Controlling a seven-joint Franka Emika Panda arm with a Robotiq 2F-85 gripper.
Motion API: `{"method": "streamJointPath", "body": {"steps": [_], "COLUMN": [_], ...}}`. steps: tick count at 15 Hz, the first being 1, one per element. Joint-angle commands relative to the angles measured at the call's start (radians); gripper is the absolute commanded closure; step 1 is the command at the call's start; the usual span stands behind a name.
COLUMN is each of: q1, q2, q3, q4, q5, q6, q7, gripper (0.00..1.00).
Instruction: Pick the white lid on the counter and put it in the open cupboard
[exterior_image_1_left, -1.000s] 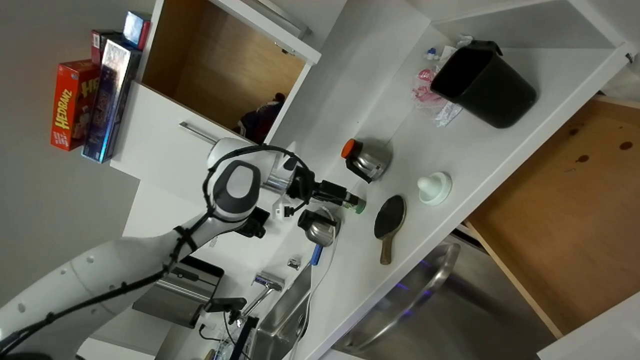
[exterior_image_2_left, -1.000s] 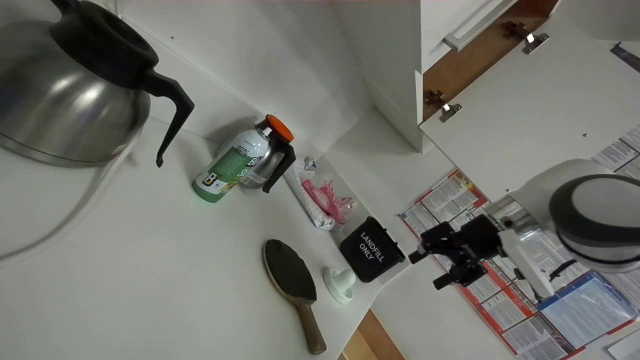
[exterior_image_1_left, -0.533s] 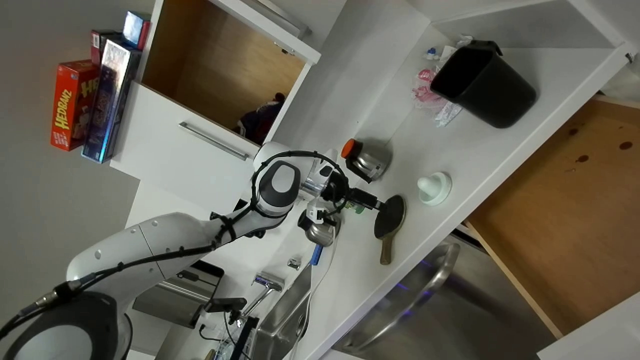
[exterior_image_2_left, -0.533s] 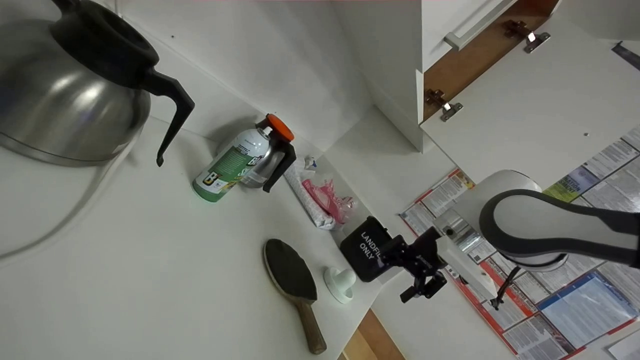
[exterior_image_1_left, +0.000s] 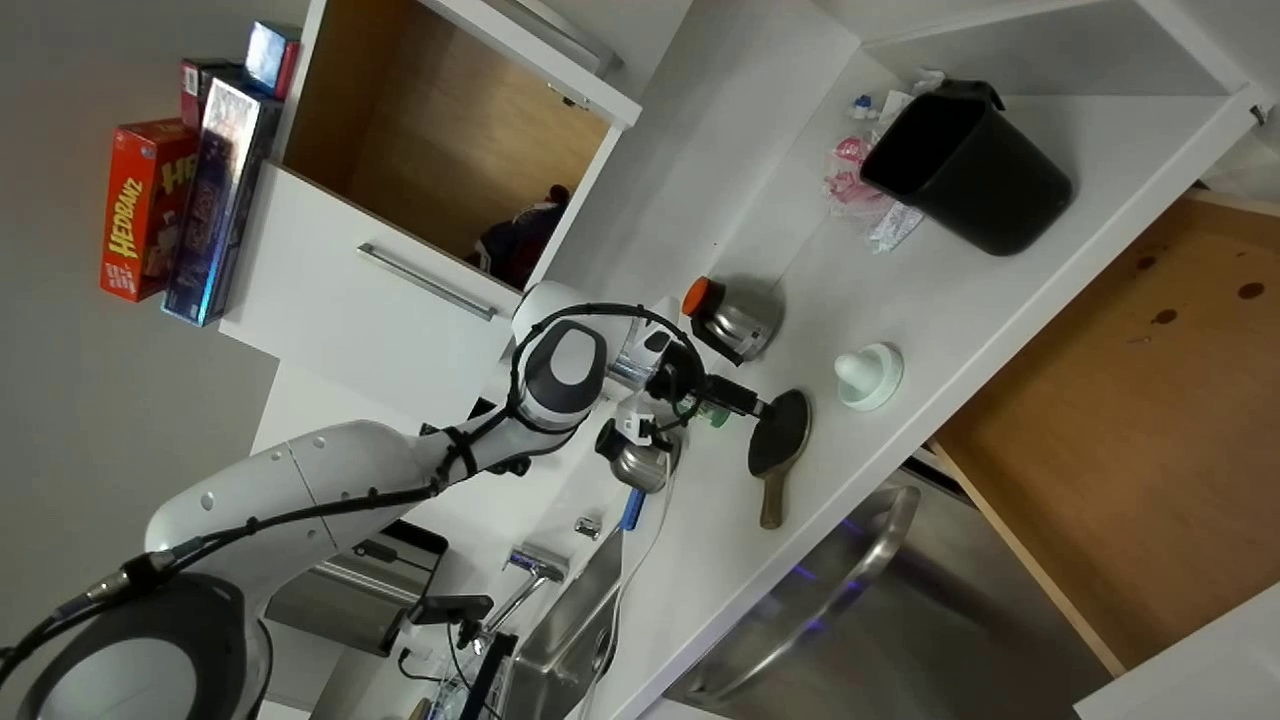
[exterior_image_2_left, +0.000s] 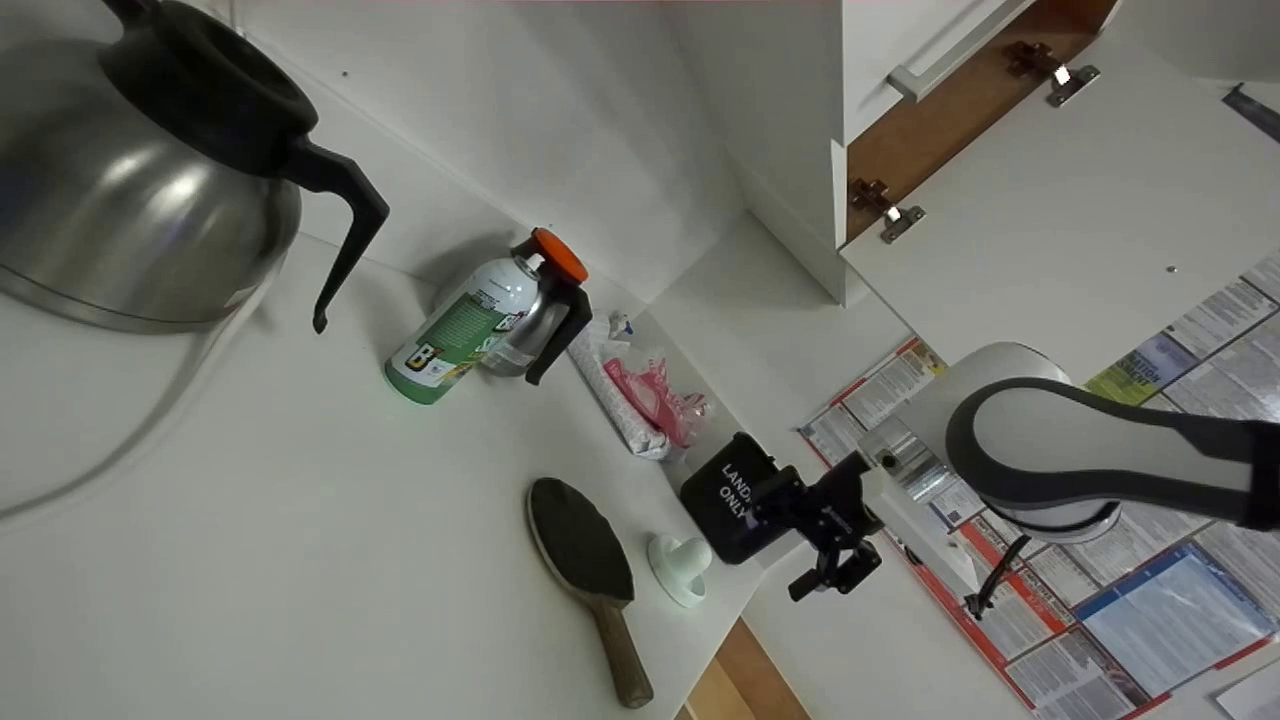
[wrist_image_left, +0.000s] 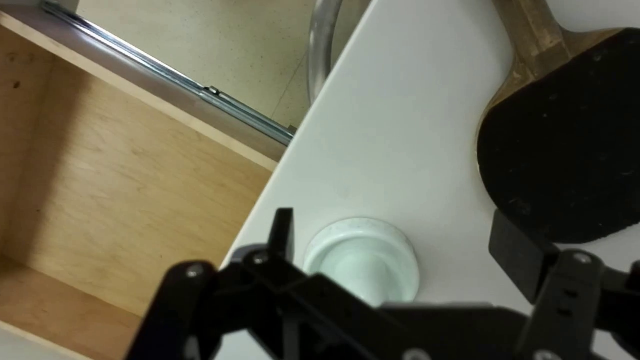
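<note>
Over the counter (wrist_image_left: 410, 125) the arm (exterior_image_1_left: 365, 460) has swung outward within the last second, so the gripper (wrist_image_left: 391, 237), its fingers (wrist_image_left: 522, 255) spread and holding nothing, now has the white lid (wrist_image_left: 365, 265) below it (in the wrist view, between the fingers), and lowering for the pick, I judge, comes near. I count one counter, one open cupboard (exterior_image_1_left: 470, 110) higher than the gripper, one black bin (exterior_image_1_left: 1010, 190), two steel jugs (exterior_image_1_left: 748, 318), one paddle (wrist_image_left: 565, 145), one spray can (exterior_image_2_left: 462, 330), one lid.

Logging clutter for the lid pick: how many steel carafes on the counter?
2, both on the counter: an orange-topped carafe partly behind the spray can in an exterior view, and a black-topped carafe near the sink. The arm could hide another.
</note>
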Motion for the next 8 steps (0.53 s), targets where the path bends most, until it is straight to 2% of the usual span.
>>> {"method": "streamJointPath", "body": {"steps": [1, 5, 8], "q1": [0.019, 0.047, 0.083], "q2": [0.100, 0.203, 0.268], "q3": [-0.021, -0.056, -0.106], "q4": [0.065, 0.118, 0.166], "q5": [0.027, -0.017, -0.043], "q6": [0.091, 0.228, 0.256], "q7": [0.039, 0.131, 0.226], "gripper": [0.00, 0.00, 0.00]}}
